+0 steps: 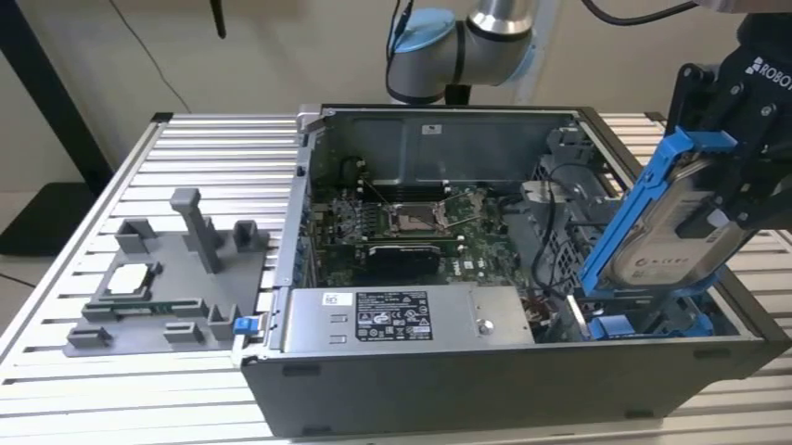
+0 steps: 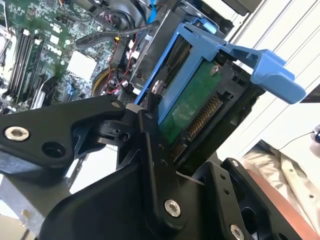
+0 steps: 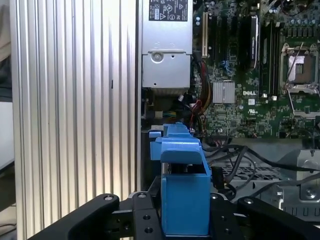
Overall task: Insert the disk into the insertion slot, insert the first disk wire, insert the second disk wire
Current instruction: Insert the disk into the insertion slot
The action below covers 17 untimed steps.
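My gripper (image 1: 724, 199) is shut on the disk (image 1: 674, 236), a silver drive with a white label in a bright blue carrier frame (image 1: 629, 209). In the exterior view the disk stands steeply tilted at the right side of the open computer case. Its lower end is down at the insertion slot (image 1: 650, 324), a bay with blue plastic tabs. The second wrist view shows the disk's green circuit board (image 2: 192, 107) and connector between my black fingers (image 2: 150, 145). In the first wrist view the blue carrier (image 3: 182, 180) sits clamped between both fingers. Black cables (image 3: 250, 160) lie beside the bay, unplugged from the disk.
The silver power-supply box (image 1: 409, 320) fills the case's front, with the motherboard (image 1: 396, 222) behind it. A grey fixture (image 1: 173, 278) holding small parts stands on the slatted metal table (image 1: 74, 389) at the exterior view's left. The case walls enclose the bay closely.
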Motion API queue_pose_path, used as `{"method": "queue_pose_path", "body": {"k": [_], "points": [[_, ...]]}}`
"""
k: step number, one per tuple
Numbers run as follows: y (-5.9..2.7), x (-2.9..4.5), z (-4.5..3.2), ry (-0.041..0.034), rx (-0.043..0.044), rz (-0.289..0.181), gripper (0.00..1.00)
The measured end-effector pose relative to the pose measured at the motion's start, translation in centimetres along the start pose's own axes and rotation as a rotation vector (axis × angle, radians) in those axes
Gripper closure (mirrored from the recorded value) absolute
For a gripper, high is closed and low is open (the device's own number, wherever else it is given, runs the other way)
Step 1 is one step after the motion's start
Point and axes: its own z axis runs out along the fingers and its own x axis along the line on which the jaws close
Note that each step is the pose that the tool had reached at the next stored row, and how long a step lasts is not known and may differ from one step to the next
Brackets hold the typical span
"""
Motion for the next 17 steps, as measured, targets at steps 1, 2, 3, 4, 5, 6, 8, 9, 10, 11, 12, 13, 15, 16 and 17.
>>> {"method": "queue_pose_path", "body": {"k": [1,2,3,4,5,6,8,9,10,11,12,13,15,16,17], "points": [[0.0,0.0,0.03,0.0,0.0,0.0,1.0],[0.0,0.0,0.05,0.0,0.0,0.0,1.0],[0.0,0.0,0.08,0.0,0.0,0.0,1.0],[0.0,0.0,0.11,0.0,0.0,0.0,1.0],[0.0,0.0,0.12,0.0001,0.0,0.0,1.0],[-0.01,0.0,0.15,0.0,0.0,0.0,1.0],[-0.01,0.0,0.2,0.0,0.0,0.0,1.0],[-0.01,0.0,0.23,-0.0001,0.0,0.0,1.0],[-0.01,0.0,0.26,-0.0001,0.0,0.0,1.0],[-0.01,0.0,0.31,-0.0001,0.0,0.0,1.0],[-0.01,0.0,0.4,0.0,0.0,0.0,1.0],[-0.02,0.0,0.53,-0.0002,0.0,0.0,1.0],[-0.03,0.0,0.78,-0.0002,0.0,0.0,1.0],[-0.03,0.0,0.9,-0.0005,0.0,0.0,1.0],[-0.06,0.0,1.0,-0.0007,0.0,0.0,1.0]]}}
